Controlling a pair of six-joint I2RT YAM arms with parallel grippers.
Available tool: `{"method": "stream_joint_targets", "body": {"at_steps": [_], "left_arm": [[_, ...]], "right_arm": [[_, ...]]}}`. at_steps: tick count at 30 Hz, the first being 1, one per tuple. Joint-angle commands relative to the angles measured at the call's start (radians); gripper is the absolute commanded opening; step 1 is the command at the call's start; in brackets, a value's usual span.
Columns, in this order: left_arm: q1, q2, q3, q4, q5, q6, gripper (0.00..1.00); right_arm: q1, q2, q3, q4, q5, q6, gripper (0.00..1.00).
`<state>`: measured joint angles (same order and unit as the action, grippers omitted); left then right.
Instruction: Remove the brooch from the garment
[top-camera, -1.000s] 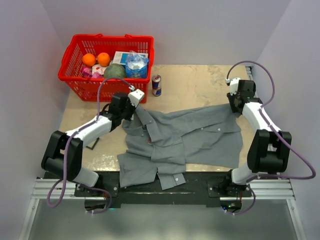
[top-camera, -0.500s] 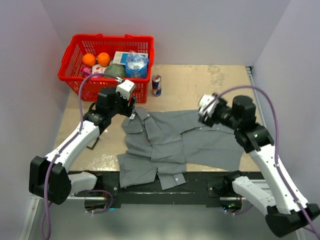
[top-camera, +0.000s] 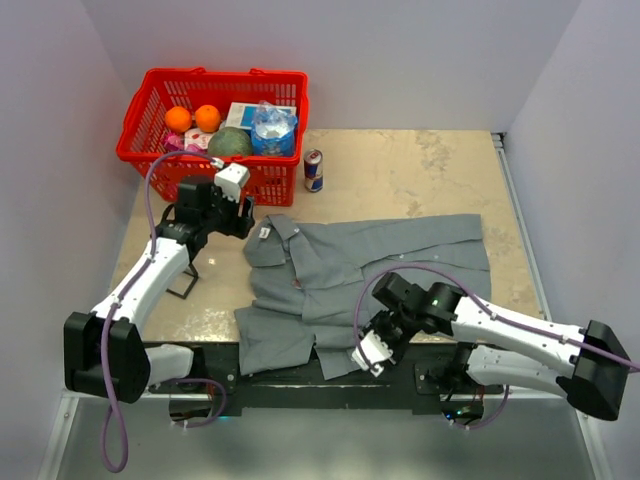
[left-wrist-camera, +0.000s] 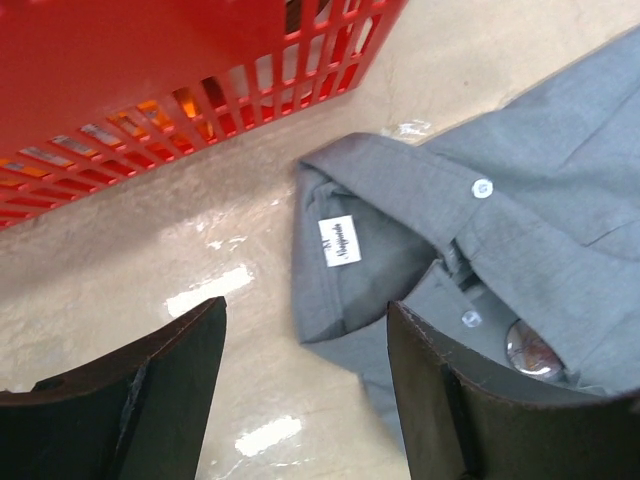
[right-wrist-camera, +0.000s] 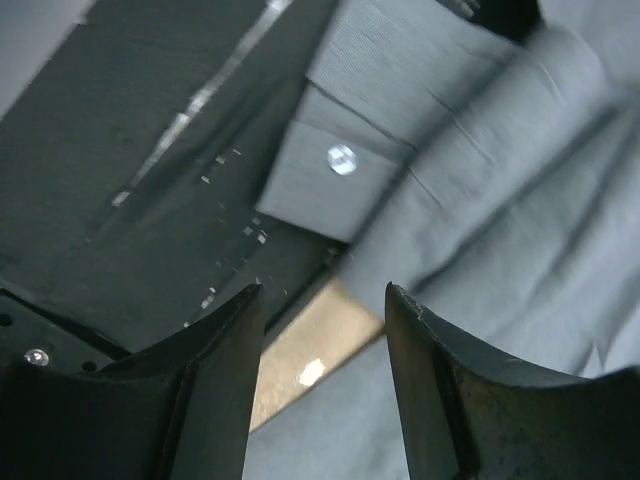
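Observation:
The grey shirt (top-camera: 390, 262) lies spread across the table, collar to the left. The brooch (top-camera: 297, 285) is a tiny reddish dot on its front below the collar. In the left wrist view it (left-wrist-camera: 530, 352) shows as a shiny reddish disc, partly hidden by my right-hand finger (left-wrist-camera: 470, 400). My left gripper (top-camera: 240, 208) is open and empty, hovering over bare table just left of the collar (left-wrist-camera: 400, 220). My right gripper (top-camera: 372, 342) is open and empty, low over the shirt's front hem and a cuff (right-wrist-camera: 340, 170) at the table's near edge.
A red basket (top-camera: 150, 150) with oranges and groceries stands at the back left, close behind my left gripper (left-wrist-camera: 305, 400). A drink can (top-camera: 313, 171) stands beside it. The black base rail (right-wrist-camera: 120, 200) lies under my right gripper (right-wrist-camera: 322, 330).
My right arm has swung from the shirt's far right edge to the near front hem. My left gripper has pulled back left, off the collar, towards the basket.

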<state>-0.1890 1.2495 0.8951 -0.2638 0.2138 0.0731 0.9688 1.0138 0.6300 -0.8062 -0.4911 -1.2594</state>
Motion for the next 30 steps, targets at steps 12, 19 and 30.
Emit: {"method": "stream_joint_targets", "body": {"at_steps": [12,19,30], "left_arm": [[0.071,-0.028,0.053,-0.006,0.07,0.051,0.69],[0.102,-0.068,0.036,-0.003,0.087,0.03,0.69],[0.105,-0.055,0.064,-0.017,0.118,0.034,0.68]], "right_arm": [[0.378,0.16,-0.108,0.416,0.161,0.18,0.53],[0.387,0.169,-0.174,0.444,0.298,0.17,0.44],[0.386,0.05,0.005,0.322,0.399,0.268,0.0]]}}
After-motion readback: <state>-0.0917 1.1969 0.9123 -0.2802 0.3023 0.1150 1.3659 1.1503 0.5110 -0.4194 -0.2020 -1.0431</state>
